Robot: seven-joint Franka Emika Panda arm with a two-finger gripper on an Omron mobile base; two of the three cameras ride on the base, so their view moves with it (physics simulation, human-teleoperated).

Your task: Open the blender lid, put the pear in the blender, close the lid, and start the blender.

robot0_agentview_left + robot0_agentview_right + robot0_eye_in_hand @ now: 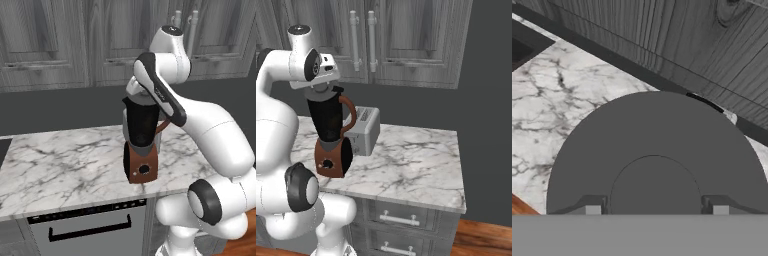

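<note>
The blender (141, 127) stands on the marble counter near its front edge, dark jar on a reddish-brown base (331, 159), with the brown handle (350, 117) on the toaster's side. My gripper (322, 86) hangs straight above the jar's top. In the hand view the gripper (656, 210) has its two fingertips (592, 210) on either side of the raised knob of the round grey blender lid (657, 135), shut on it. A thin dark arc of the jar's rim (704, 102) peeks past the lid's far edge. I cannot tell whether the lid rests on the jar or hangs just above it. The pear is out of view.
A silver toaster (365, 129) stands right behind the blender. The marble counter (60, 160) stretches left to a dark cooktop edge (2, 150) and right to its end (456, 170). Grey wall cabinets (401, 40) hang above; a dishwasher front (90, 225) lies below.
</note>
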